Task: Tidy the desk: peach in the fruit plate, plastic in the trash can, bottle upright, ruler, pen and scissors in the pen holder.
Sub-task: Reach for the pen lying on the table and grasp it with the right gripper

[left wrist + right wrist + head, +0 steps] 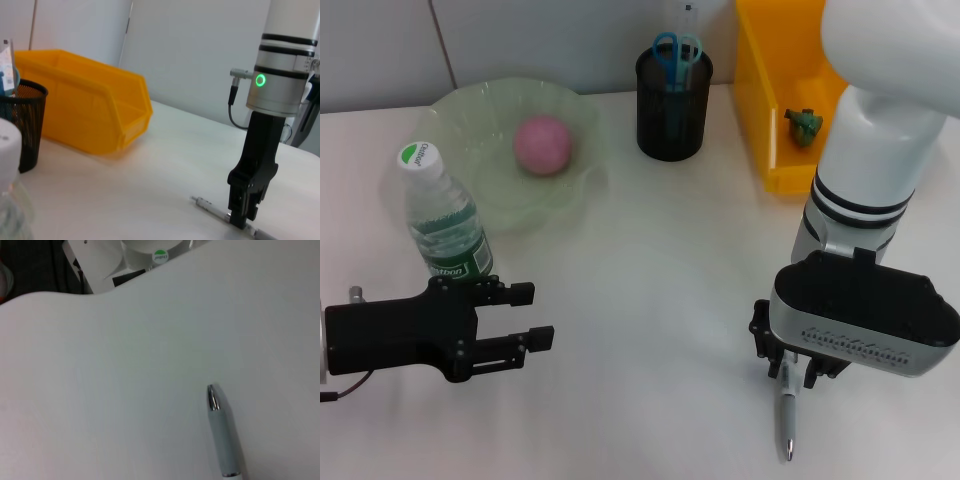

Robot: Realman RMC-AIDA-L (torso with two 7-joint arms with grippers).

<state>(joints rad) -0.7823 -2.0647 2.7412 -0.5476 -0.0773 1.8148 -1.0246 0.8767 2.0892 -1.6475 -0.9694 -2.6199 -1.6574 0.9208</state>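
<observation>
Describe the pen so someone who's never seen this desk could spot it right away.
Look at the near edge of the white desk, directly under the right gripper. The pen lies flat there, slim and silver-grey with a metal tip, the only loose item lying on that side.

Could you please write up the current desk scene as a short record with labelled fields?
peach: in the fruit plate
bottle: upright, beside the plate
pen holder: holds blue-handled scissors and the ruler
trash can: has a green piece of plastic inside
pen: lying on the desk
right tool: down at the pen, fingers on either side of it
left tool: open, near the bottle, holding nothing
</observation>
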